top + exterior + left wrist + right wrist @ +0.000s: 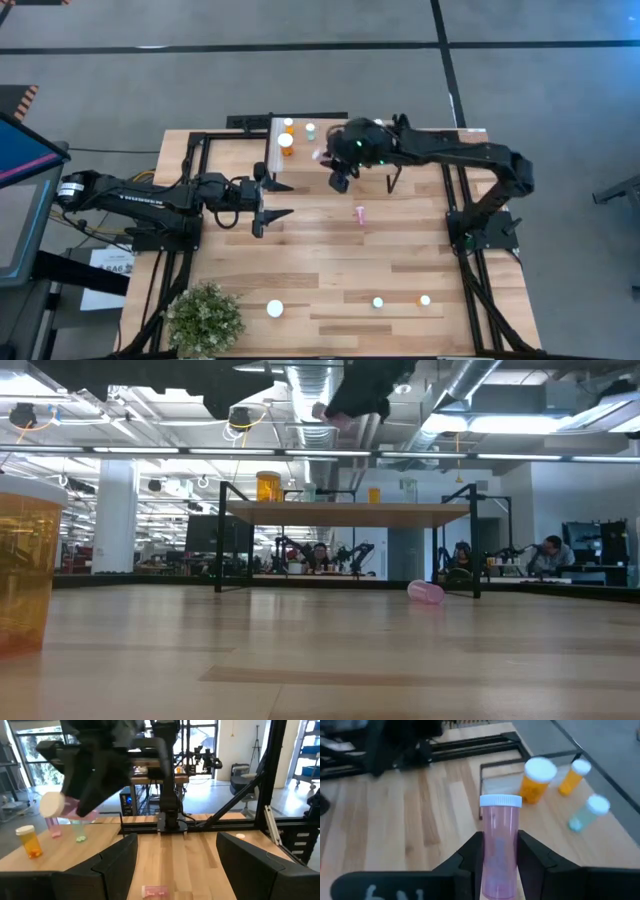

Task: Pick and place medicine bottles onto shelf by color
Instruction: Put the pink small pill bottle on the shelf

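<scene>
My right gripper [338,168] hovers over the far part of the table beside the shelf [420,135] and is shut on a pink medicine bottle [498,850] with a white cap. On the shelf's left end stand a large orange bottle [286,143], a small orange bottle [289,124] and a green bottle [310,130]. A second pink bottle [360,214] lies on its side on the tabletop. My left gripper [273,199] waits open at mid table, left of that bottle, touching nothing. My right gripper pinches the pink bottle's body [496,862] between its two fingers [470,851], the bottle lying along them with the white cap [500,801] sticking out past the tips. The bottle is lifted clear, above shelf height [335,415], lying nearly level with its cap [50,805] toward the table's left.
Near the table's near edge stand a large white-capped orange bottle [275,309], a green one [378,302] and a small orange one [425,300]. A potted plant [205,318] fills the near left corner. Black frame rails [452,190] border the table. Bare wood lies between the arms.
</scene>
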`<state>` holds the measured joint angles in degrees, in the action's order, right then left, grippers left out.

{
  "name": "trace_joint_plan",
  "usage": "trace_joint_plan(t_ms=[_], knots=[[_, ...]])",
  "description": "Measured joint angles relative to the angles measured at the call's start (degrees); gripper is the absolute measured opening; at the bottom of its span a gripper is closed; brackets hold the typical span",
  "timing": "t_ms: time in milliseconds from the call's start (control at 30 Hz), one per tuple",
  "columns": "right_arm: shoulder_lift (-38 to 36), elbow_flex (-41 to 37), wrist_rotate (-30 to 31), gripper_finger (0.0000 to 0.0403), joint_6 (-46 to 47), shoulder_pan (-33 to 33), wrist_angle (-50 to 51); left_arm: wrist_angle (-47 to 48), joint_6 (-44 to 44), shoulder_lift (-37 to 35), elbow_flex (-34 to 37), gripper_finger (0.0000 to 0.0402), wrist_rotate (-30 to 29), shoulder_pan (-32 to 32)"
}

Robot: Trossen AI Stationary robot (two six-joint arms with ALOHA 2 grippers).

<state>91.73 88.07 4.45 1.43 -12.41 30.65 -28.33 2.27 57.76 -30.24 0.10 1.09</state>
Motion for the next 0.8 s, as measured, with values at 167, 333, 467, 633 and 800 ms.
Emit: trace_joint_plan(t_ms=[167, 333, 467, 633, 800], knots=[[-6.1, -12.4, 0.0, 0.011, 0.0, 2.5, -13.7, -2.4, -2.2, 0.0, 0.0, 0.0261, 0.3, -0.1], [-10.2, -22.7, 0.0, 0.011, 1.3, 4.9, -27.7, -5.0, -3.1, 0.6, 0.0, 0.0261, -0.3, -0.7], [-11.5, -27.7, 0.0, 0.011, 1.9, 7.2, -37.2, -9.4, -3.6, 3.6, 0.0, 0.0261, -1.7, -1.1], [-10.6, -30.2, 0.0, 0.011, 2.0, 10.3, -45.1, -16.8, -4.1, 8.1, 0.0, 0.0261, -3.2, -1.1], [-8.2, -30.6, 0.0, 0.011, 1.8, 12.9, -48.3, -20.9, -5.6, 10.4, 0.0, 0.0261, -5.0, -1.0]])
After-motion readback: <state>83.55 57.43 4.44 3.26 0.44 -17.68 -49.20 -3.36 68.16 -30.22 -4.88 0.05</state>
